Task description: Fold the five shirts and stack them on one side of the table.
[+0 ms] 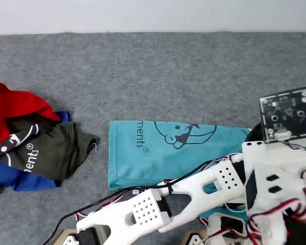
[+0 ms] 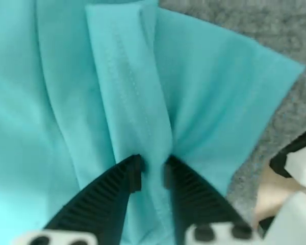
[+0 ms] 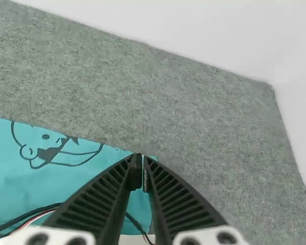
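teal shirt (image 1: 158, 153) lies flat on the grey table (image 1: 168, 66), ctr to right in the high view. its long axis runs left-right there, parallel w/ the table's near edge. left end is a clean straight fold w/ squared corners; right end goes under the arms. dark print faces up along the far long edge: letters near the left end, turned sideways, then a line-drawn cartoon animal toward the right. fabric looks smooth, w/ a few soft creases by the near edge.

your left gripper (image 2: 152, 171) is down on the cloth. its black ribbed fingers (image 2: 107, 194) are nearly together, pinching a raised ridge of teal fabric betw them. next to that ridge a folded strip w/ a stitched seam lies over the body. grey table shows past the shirt's angled edge.

your right gripper (image 3: 143, 166) sits over the shirt's far edge near its right end. its fingers are pressed together w/ nothing visible betw the tips; can't tell if they touch the cloth.

left arm (image 1: 143, 209) stretches across the shirt's near right part, right arm (image 1: 275, 173) just beside it. a thin black cable (image 1: 194, 171) trails over the teal.

well apart to the left is a crumpled heap, all touching: red shirt (image 1: 13, 109) at the far side, dark olive shirt (image 1: 46, 148) w/ white lettering on top, blue shirt (image 1: 10, 178) underneath.
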`<state>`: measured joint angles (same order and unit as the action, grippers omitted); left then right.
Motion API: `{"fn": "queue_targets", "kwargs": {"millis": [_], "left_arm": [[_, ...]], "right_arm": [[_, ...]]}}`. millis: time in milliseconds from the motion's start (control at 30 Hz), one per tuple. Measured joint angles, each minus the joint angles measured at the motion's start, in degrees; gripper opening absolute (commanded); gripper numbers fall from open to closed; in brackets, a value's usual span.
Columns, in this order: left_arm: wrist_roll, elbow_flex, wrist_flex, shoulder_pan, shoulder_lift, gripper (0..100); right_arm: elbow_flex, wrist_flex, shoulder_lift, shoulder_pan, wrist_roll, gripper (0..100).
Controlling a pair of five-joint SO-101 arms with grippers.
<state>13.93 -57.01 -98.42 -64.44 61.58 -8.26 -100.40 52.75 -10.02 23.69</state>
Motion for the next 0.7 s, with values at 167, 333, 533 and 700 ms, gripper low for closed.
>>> {"fn": "queue_targets", "kwargs": {"millis": [167,333,533,700], "left_arm": [[0.0,-1.9,0.0,0.0,0.1,5],[0.0,-6.8,-0.6,0.1,0.2,5],[0.2,-7.4,-0.6,0.1,0.2,5],[0.3,-7.4,-0.7,0.7,0.2,5]], "right_arm": [[0.3,0.0,0.0,0.0,0.0,0.9],[0.3,0.0,0.0,0.0,0.0,0.9],[0.3,0.0,0.0,0.0,0.0,0.9],[0.3,0.0,0.0,0.0,0.0,0.9]]}}
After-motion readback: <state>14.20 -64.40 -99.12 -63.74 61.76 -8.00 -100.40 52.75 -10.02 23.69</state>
